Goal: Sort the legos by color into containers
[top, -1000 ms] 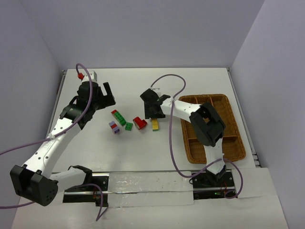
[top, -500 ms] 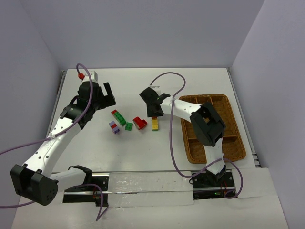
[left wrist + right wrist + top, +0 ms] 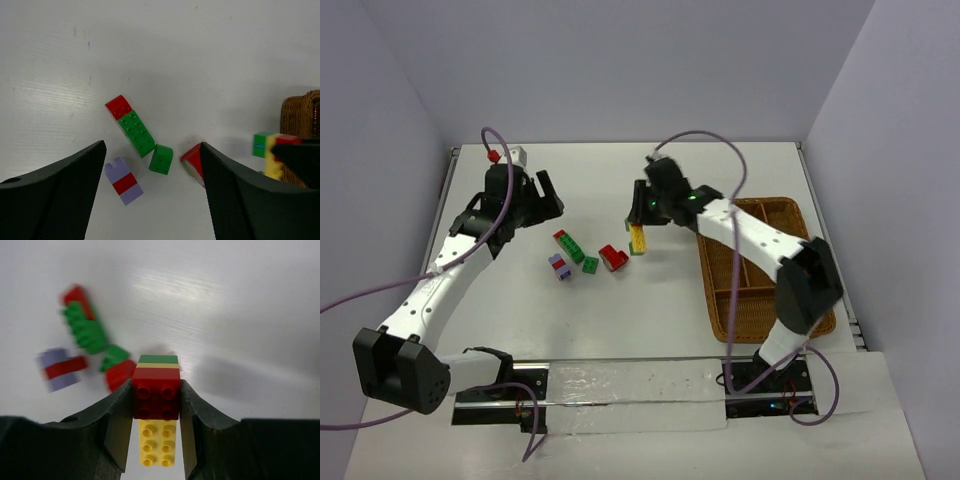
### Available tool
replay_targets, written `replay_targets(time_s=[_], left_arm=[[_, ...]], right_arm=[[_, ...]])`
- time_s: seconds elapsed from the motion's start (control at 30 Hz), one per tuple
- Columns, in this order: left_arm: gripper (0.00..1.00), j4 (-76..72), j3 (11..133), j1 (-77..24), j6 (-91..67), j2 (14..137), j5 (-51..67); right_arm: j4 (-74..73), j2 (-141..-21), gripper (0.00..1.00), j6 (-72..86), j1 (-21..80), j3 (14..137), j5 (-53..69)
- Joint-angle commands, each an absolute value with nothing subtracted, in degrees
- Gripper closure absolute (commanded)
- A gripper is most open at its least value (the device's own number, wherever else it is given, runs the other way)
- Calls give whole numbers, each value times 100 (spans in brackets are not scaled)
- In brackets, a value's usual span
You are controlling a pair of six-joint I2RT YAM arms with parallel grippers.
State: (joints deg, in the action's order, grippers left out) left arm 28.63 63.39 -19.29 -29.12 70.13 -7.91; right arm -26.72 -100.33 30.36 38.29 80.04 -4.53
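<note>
Legos [image 3: 582,252]: mixed stack is up, pulling it apart next

Right tool [image 3: 156,395] is clamped on the yellow-red-green stack [image 3: 637,238], which hangs clear of the surface [image 3: 620,320]. A second ago it sat down low by the loose bricks. I'd carry it to the left tool and split it by color first. Left tool [image 3: 151,147] hovers over the rest, jaws apart, holding nothing

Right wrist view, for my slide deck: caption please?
Right gripper clamps a red, yellow and green lego stack above scattered bricks.

White arms [image 3: 430,285] with black joints, black end effectors [image 3: 536,198], purple cables [image 3: 705,140].
</note>
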Motion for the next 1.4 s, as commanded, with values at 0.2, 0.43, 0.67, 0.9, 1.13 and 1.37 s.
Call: replay_targets(time_s=[0.2,0.43,0.67,0.9,1.13,1.37], left_arm=[[15,669,5764,-659,-3721,7271,4240],[9,-2311,5022,-759,-5578,7392,5933],[8,-2933,4903,-1099,-5872,7506,5880],[7,-4102,4624,-1462,-6744,7692,5691],[6,-4663,4544,-1652,-7156,7882,5320],[10,-5890,4589,-1706,-7953,8342,5454]], right_arm=[[-178,-8312,100,3581,2667,6967,3549],[580,-8321,100,4232,2542,6732,4131],[1135,-8508,100,4642,2549,6706,4378],[1212,-8540,100,4872,2554,6800,4318],[1481,-8531,100,5123,2554,6754,4352],[1704,-8525,100,5293,2566,6660,4423]])
